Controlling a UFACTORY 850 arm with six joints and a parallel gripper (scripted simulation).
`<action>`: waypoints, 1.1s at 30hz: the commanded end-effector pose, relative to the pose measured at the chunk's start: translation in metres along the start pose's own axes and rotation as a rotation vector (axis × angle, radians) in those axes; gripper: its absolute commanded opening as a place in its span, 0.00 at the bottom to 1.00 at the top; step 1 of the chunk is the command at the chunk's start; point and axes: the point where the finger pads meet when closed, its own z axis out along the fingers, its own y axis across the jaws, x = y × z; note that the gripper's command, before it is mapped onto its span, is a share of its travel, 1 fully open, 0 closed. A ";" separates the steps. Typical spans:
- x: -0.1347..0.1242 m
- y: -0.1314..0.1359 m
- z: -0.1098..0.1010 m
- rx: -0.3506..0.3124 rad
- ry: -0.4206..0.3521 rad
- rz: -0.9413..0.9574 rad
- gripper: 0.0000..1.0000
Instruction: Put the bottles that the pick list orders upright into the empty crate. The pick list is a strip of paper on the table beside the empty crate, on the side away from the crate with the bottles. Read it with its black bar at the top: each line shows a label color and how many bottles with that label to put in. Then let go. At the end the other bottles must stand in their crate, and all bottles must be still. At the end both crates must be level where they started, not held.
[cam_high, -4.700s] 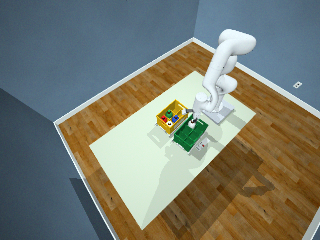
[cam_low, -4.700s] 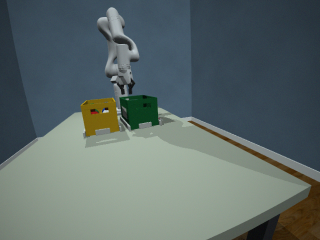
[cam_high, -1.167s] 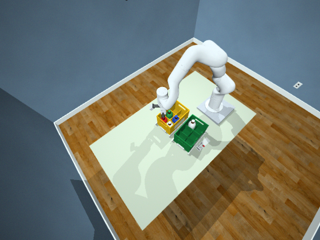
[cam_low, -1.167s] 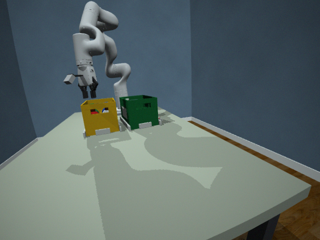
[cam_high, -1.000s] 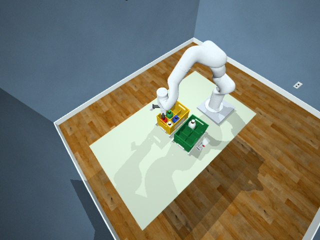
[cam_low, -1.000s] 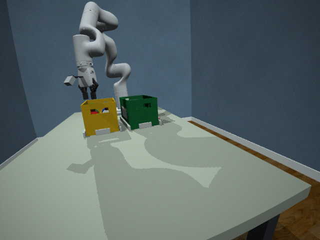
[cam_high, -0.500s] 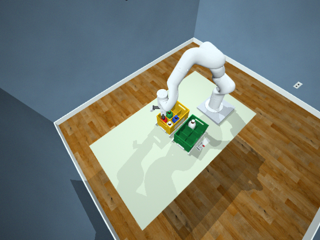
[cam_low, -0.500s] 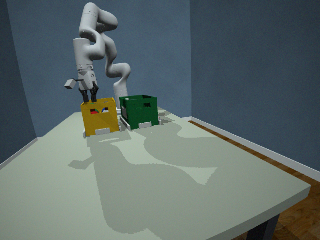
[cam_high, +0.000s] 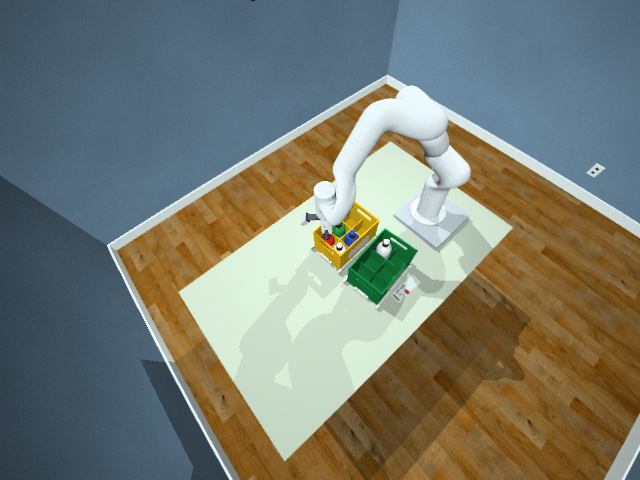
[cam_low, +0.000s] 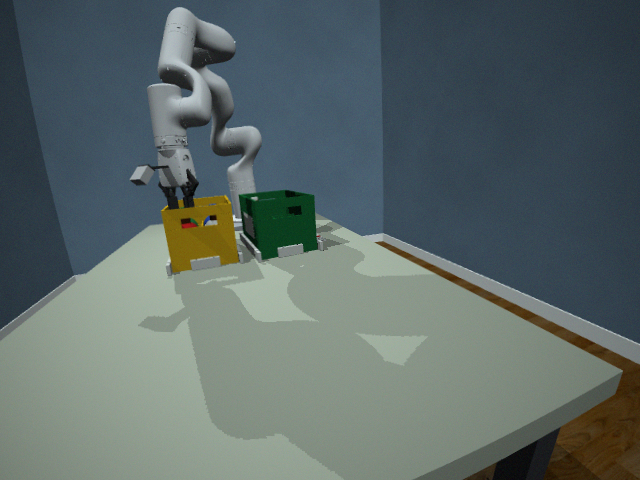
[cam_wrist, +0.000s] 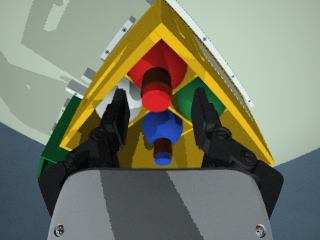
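Below your parted, unloaded gripper (cam_high: 327, 233) (cam_low: 180, 204) (cam_wrist: 160, 100), the red bottle (cam_high: 328, 239) (cam_low: 189, 225) (cam_wrist: 156, 67) stands in the yellow crate (cam_high: 339, 260) (cam_low: 201, 242) (cam_wrist: 220, 87), its long axis upright, likely the coming grasp.

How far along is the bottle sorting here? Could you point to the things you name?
One white bottle (cam_high: 383, 249) already stands in the green crate (cam_high: 361, 285) (cam_low: 281, 232). The open gripper (cam_high: 326, 235) (cam_low: 180, 202) (cam_wrist: 160, 100) is at the red bottle (cam_high: 328, 240) (cam_wrist: 159, 62), holding nothing. Likely left: a red one, given the pick list's (cam_high: 412, 283) red mark.
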 end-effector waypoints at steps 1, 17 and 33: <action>0.001 0.000 0.003 0.001 0.002 0.000 0.65; 0.001 0.000 0.022 0.001 0.002 0.000 0.65; 0.001 0.000 0.022 0.001 0.002 0.000 0.00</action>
